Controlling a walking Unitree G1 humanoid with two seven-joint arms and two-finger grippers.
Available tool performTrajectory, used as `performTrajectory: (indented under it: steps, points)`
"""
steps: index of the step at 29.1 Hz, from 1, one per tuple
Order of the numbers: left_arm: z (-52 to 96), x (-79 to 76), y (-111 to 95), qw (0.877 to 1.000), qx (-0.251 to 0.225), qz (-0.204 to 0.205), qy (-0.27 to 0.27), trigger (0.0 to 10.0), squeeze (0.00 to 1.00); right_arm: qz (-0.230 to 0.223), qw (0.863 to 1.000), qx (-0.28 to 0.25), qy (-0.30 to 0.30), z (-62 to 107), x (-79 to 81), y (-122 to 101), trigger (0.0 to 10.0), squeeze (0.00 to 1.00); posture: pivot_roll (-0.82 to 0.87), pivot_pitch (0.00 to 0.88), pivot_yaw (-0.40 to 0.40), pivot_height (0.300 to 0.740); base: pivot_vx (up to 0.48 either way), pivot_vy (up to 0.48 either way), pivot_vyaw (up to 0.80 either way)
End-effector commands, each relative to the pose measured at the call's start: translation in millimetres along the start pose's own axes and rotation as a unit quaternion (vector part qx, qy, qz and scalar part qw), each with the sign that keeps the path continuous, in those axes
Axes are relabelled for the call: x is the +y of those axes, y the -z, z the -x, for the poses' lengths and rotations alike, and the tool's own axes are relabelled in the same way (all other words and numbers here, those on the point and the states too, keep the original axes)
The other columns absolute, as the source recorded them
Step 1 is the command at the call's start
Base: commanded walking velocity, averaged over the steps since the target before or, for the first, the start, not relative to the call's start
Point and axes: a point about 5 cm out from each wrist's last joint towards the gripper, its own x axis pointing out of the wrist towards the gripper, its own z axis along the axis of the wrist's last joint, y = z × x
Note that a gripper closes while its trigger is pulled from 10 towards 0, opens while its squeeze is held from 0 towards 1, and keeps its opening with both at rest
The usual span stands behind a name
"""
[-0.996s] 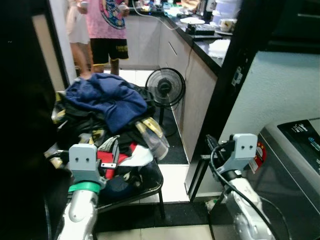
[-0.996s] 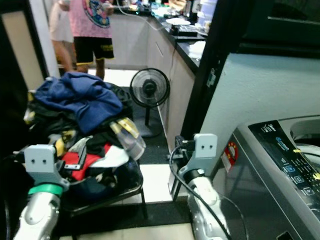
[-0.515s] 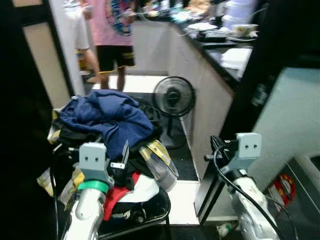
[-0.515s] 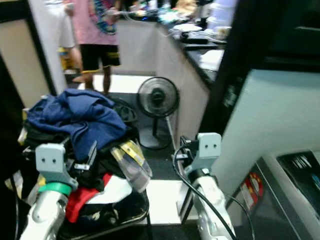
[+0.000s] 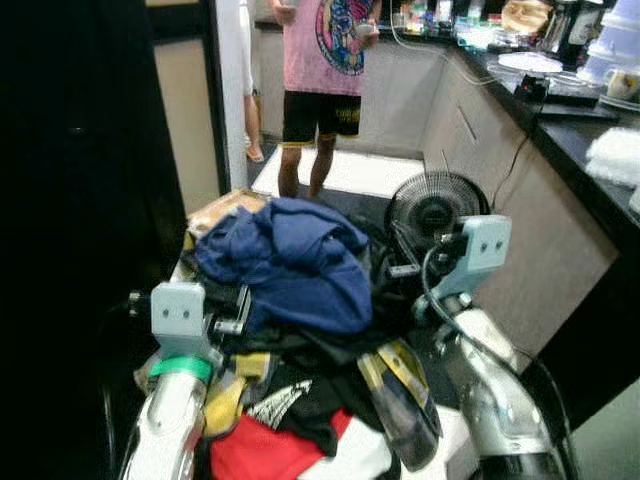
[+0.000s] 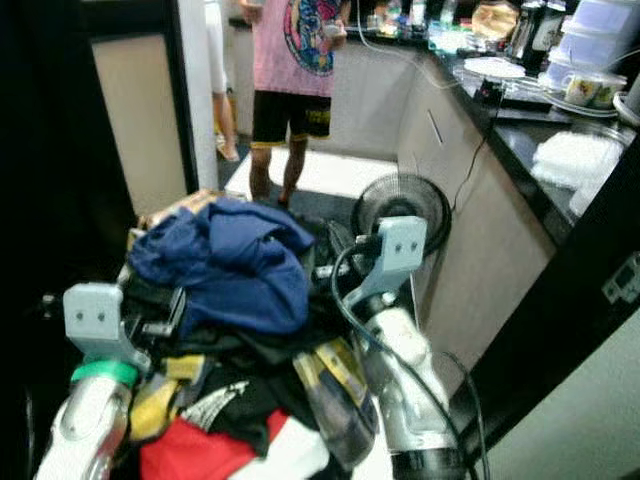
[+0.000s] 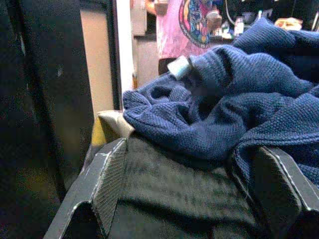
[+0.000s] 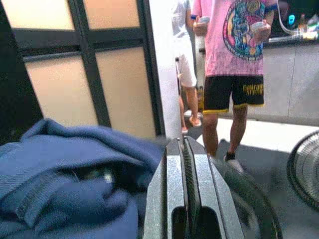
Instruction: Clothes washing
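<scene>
I'm looking down on the heap of clothes, with a navy blue knit garment on top, dark items under it, and red, white and yellow pieces lower in the pile. My left gripper sits at the left edge of the heap, its fingers spread wide apart, with dark fabric lying between them and the navy knit just ahead. My right gripper is over the right side of the pile, its two fingers pressed together with nothing between them, the navy garment just beside it. Past the heap stands a small black fan on the floor by the cabinets. A person in a pink T-shirt with a round multicoloured print and black shorts stands further back; the yellow lettering on the shorts reads "Emirates". The black counter carries dishes and containers, labels unreadable
</scene>
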Motion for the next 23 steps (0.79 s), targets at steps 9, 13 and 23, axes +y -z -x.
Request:
performTrajectory:
  steps: [9, 13, 23]
  points:
    - [0.9, 13.3, 2.5, 1.0, 0.003, 0.012, -0.019, 10.0, 0.0, 0.012, 0.999, 0.029, -0.01, 1.2, 6.1, 13.2, 10.0, 0.0, -0.03, 0.003, -0.017, 0.74, 0.0, 0.0, 0.0]
    - [-4.4, 16.2, -8.1, 0.999, -0.03, 0.013, -0.022, 10.0, 0.0, 0.021, 1.0, 0.019, -0.002, -0.5, 4.2, 9.7, 10.0, 0.0, -0.02, 0.0, -0.021, 0.74, 0.0, 0.0, 0.0]
    - [-4.8, -5.1, -51.3, 0.987, -0.136, 0.034, 0.076, 10.0, 0.0, 0.045, 0.999, 0.025, -0.006, 3.3, -0.2, 10.6, 10.0, 0.0, -0.03, 0.0, -0.019, 0.74, 0.0, 0.0, 0.0]
